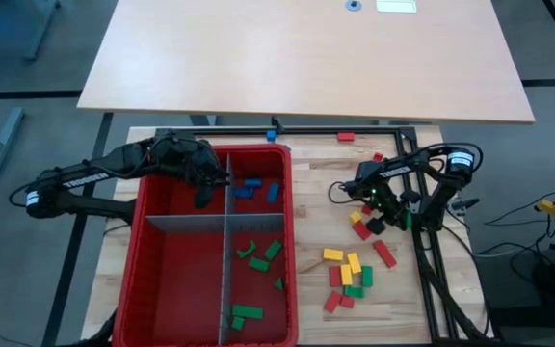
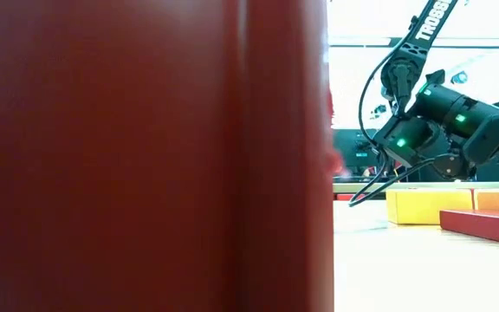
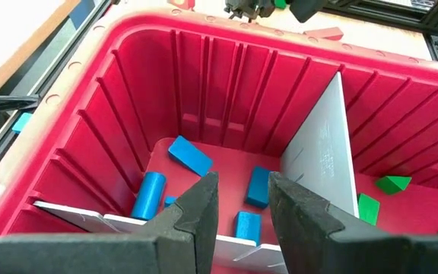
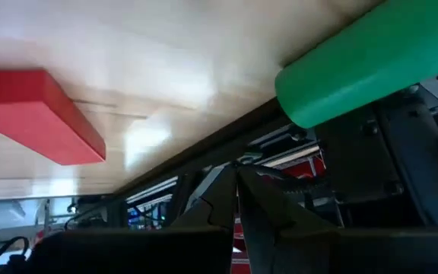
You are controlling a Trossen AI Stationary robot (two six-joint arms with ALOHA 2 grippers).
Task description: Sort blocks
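Note:
The red bin (image 1: 152,253) stands left of centre, split by grey dividers (image 1: 227,253). Blue blocks (image 3: 191,156) lie in its far right compartment and green blocks (image 1: 258,255) in its near right one. My left gripper (image 3: 242,204) hangs open and empty over the far left compartment, next to the divider (image 1: 203,190). Red, yellow and green blocks (image 1: 350,270) lie loose on the table right of the bin. My right gripper (image 4: 238,190) is shut, low among these blocks (image 1: 382,207), with a red block (image 4: 40,114) and a green block (image 4: 356,61) just ahead of it.
A black frame rail (image 1: 335,128) runs along the table's far edge, with a red block (image 1: 345,137) and a blue block (image 1: 271,134) by it. In the low view the bin's wall (image 2: 145,156) fills the left half. A yellow block (image 2: 427,206) and a red block (image 2: 488,224) lie near.

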